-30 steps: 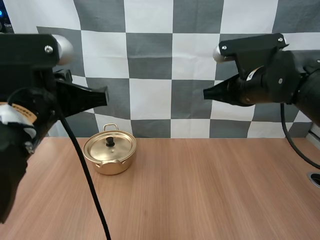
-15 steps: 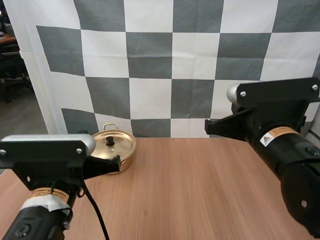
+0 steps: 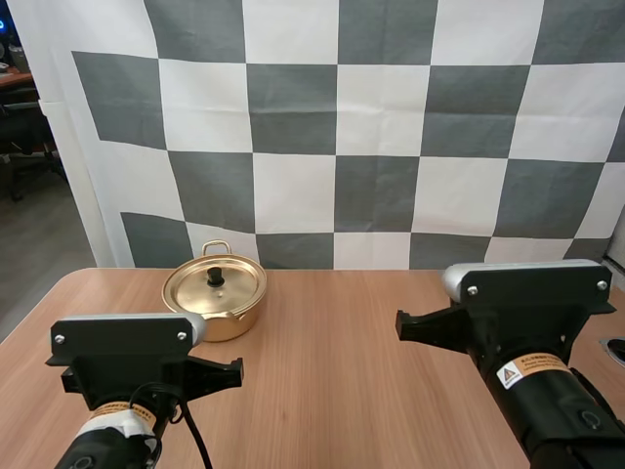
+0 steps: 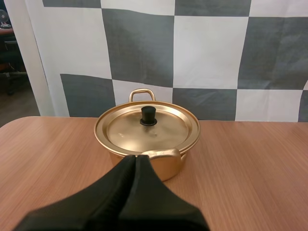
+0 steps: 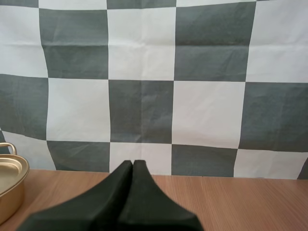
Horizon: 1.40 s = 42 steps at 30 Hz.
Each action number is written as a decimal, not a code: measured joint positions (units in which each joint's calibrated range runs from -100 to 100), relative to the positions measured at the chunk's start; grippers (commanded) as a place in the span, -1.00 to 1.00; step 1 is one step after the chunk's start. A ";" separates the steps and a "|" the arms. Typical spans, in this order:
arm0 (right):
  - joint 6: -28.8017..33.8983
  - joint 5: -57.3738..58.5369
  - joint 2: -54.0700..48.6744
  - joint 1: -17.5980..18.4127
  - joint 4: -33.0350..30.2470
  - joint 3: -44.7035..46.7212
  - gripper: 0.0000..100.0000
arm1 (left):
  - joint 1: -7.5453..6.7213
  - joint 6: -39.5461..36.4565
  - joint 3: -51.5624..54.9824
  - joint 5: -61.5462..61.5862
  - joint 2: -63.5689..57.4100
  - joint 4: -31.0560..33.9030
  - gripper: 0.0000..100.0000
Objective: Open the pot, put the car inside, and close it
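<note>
Golden metal with a soft sheen forms the shallow round pot (image 3: 223,322), which stands at the far left of the pale wood-grain table (image 3: 342,342), close to its back edge. Its flat golden lid (image 3: 227,290) sits squarely on the rim, with a small black round knob (image 4: 148,116) at its middle. A thin looped handle (image 4: 142,92) rises on the pot's far side, and a flat, rounded tab handle (image 4: 163,154) juts from the near side.

The left end effector (image 4: 136,158) has its two matte black fingers pressed together into one smooth wedge with nothing between them. It is level and aimed at the pot's near handle, and in the high view its housing hides its tip and overlaps the pot's edge. The right end effector (image 5: 133,162) is likewise closed into a single dark wedge and grips nothing. It hangs over the table's right half, well apart from the pot, whose rim and looped handle show off to one side in the right wrist view.

A white sticker with a red-orange warning triangle (image 3: 532,371) sits on the right arm's black casing, and an orange-and-white sticker (image 3: 115,411) sits on the left arm. The writing on both is too small to read.
</note>
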 measured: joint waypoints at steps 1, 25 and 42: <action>0.00 0.00 -1.19 0.00 0.00 0.82 -1.00 | 0.00 0.00 0.00 0.00 0.00 0.00 -1.00; 0.00 21.04 -8.69 0.00 -0.13 5.77 -1.00 | 0.00 0.00 0.00 0.00 0.00 0.00 -1.00; 0.00 21.04 -8.69 0.00 -0.13 5.77 -1.00 | 0.00 0.00 0.00 0.00 0.00 0.00 -1.00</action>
